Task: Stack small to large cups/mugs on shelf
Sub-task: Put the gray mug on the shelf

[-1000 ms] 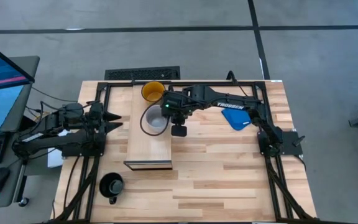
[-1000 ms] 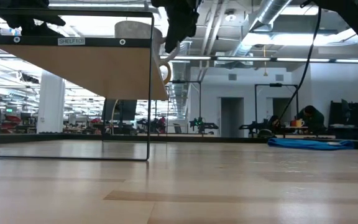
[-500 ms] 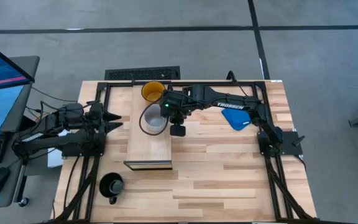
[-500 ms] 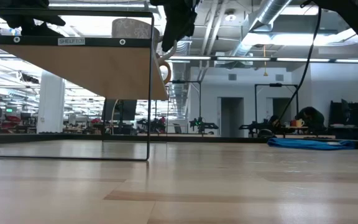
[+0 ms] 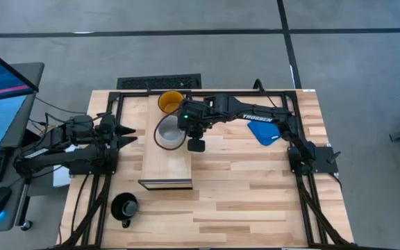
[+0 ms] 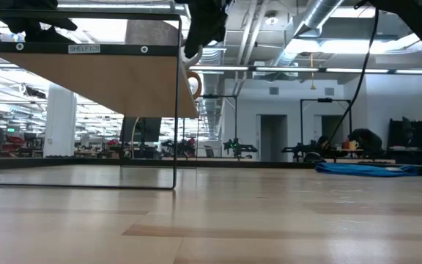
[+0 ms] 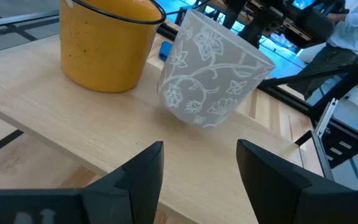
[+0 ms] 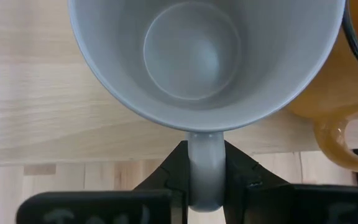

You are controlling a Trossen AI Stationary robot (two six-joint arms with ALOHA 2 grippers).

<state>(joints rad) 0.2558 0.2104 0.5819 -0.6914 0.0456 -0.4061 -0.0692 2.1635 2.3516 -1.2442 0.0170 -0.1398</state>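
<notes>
The white mug with a flower pattern [image 5: 170, 132] is over the pale wood shelf [image 5: 167, 167], tilted in the left wrist view [image 7: 213, 78]. My right gripper [image 5: 194, 130] is shut on its handle. The yellow-orange mug [image 5: 171, 102] stands on its base at the shelf's far end, close behind the white mug [image 7: 107, 43]. The black mug [image 5: 124, 207] stands on the tabletop at the near left. My left gripper [image 7: 197, 168] is open and empty to the left of the shelf, pointing at the two mugs. My right gripper pinches the white mug's handle [image 8: 205, 163] between its two fingers, on the mug's right side. The fingers come from above, pointing down. The mug sits tilted with its opening up. Whether its base edge [image 7: 191, 119] touches the shelf, I cannot tell.
A flat blue object [image 5: 264, 132] lies on the table to the right of the shelf. The shelf stands on a dark frame [image 6: 176, 110] with open room under it. The shelf's near half is bare wood.
My right gripper has gone up a little and slightly toward the table's left edge with the white mug. The mug stands higher above the shelf's front edge than before. The yellow mug and my left arm have kept still.
</notes>
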